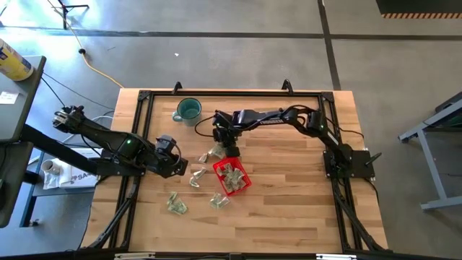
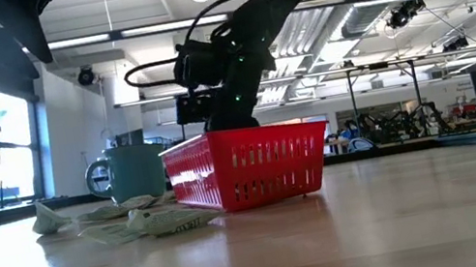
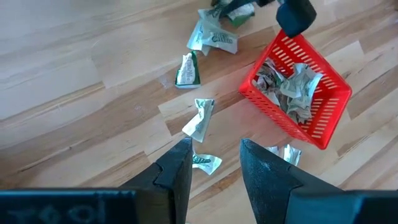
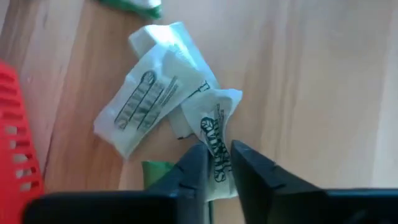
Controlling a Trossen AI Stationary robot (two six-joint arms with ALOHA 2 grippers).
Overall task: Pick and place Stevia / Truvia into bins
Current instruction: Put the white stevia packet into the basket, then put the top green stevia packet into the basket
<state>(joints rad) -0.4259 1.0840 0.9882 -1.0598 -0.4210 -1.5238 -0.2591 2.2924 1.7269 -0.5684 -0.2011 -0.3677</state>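
The red bin (image 1: 231,177) holds several crumpled green-white sachets (image 3: 292,93). More sachets lie flat on the wood: a small cluster (image 1: 214,153) beside the bin's far-left corner, two (image 1: 196,175) left of the bin, and two (image 1: 175,206) (image 1: 219,200) nearer the near edge. My right gripper (image 4: 219,163) is down at the cluster, closing on one sachet (image 4: 214,124). My left gripper (image 3: 214,163) hovers open above two loose sachets (image 3: 199,120) (image 3: 205,162) left of the bin. My right gripper is closing its two fingers on the end of one white sachet, coming from above and pointing down. The rest of the sachet lies on the table, overlapping a larger white sachet (image 4: 146,102) beside it.
A teal mug (image 1: 188,110) stands near the far edge, left of the right arm. A dark frame (image 1: 141,97) runs around the tabletop. In the low view the bin (image 2: 249,166) stands in front of the right arm, with sachets (image 2: 146,223) to its left.
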